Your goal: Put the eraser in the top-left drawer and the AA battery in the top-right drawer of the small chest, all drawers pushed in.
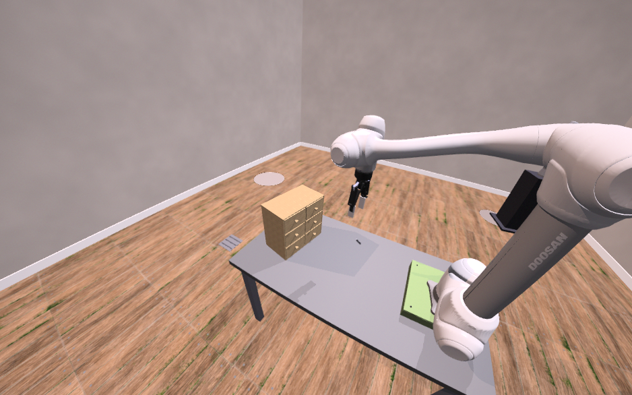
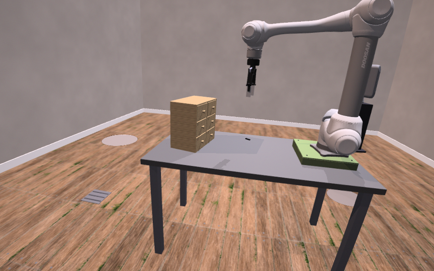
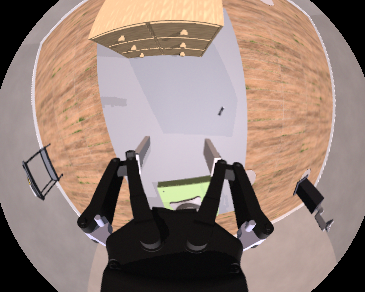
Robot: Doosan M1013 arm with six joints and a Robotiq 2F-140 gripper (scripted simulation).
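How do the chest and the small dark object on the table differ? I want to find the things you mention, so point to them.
The chest (image 1: 274, 223) (image 2: 183, 124) (image 3: 158, 10) is light wood; the small object (image 1: 358, 241) (image 2: 247, 138) (image 3: 221, 111) is dark. The chest is tall and boxy, while the object is tiny and slim, lying flat. Both rest on the table (image 1: 338, 299) (image 2: 262, 164) (image 3: 138, 117), apart from the gripper (image 1: 356, 207) (image 2: 250, 92) (image 3: 177, 144).

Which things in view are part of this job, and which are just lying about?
Part of the job:
- small chest, drawers pushed in
- small dark object, probably the battery

Just about:
- floor grate
- pale floor disc
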